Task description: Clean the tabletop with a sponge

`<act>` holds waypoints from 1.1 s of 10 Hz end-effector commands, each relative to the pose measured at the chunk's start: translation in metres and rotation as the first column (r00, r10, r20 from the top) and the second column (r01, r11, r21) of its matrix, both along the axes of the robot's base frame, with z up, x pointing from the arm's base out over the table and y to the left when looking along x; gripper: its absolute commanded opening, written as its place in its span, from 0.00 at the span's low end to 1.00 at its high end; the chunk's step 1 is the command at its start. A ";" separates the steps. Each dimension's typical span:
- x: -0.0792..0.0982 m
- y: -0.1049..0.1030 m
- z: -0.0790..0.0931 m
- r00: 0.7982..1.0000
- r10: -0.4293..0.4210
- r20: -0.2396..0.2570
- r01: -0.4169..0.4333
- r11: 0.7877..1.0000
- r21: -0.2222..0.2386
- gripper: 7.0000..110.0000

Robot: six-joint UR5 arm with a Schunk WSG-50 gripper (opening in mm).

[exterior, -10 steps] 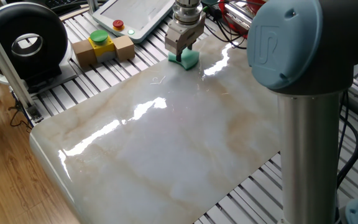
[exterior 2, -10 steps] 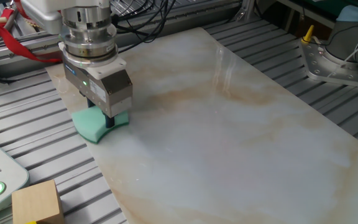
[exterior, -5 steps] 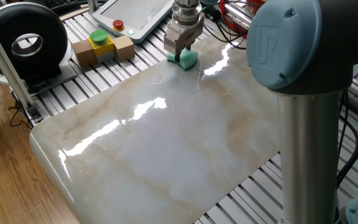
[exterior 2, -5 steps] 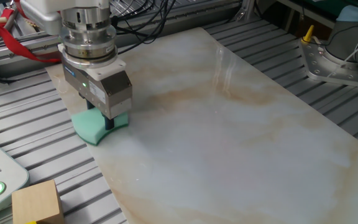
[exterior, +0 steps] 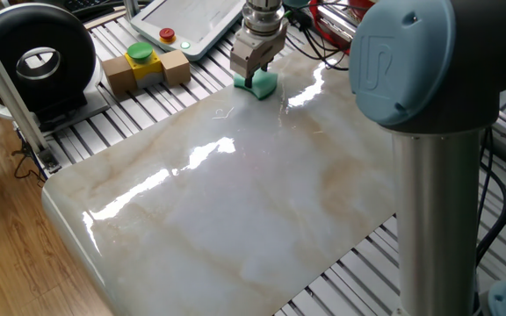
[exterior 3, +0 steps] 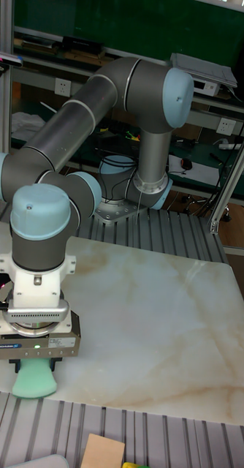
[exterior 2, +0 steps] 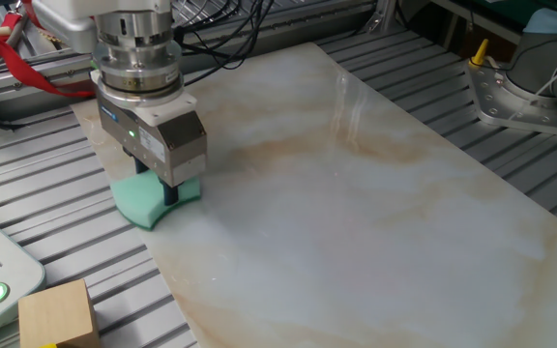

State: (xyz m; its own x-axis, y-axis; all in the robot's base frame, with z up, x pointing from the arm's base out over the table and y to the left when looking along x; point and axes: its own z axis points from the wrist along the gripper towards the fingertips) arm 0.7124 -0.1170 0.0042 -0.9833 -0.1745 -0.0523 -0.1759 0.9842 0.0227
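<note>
Two oblique views from opposite sides, tall view facing arm, all sharing tabletop [exterior: 235, 202]

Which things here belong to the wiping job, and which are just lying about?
Belong to the job:
sponge
tabletop
gripper, shut on the sponge

Just lying about:
wooden blocks with yellow-and-green button
pendant
black round unit
</note>
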 end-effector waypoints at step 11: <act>-0.004 -0.008 -0.003 1.000 0.011 -0.010 -0.012 0.999 -0.039 0.00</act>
State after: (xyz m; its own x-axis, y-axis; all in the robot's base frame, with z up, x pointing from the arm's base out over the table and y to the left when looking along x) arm 0.7100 -0.1223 0.0007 -0.9808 -0.1907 -0.0400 -0.1907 0.9816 -0.0054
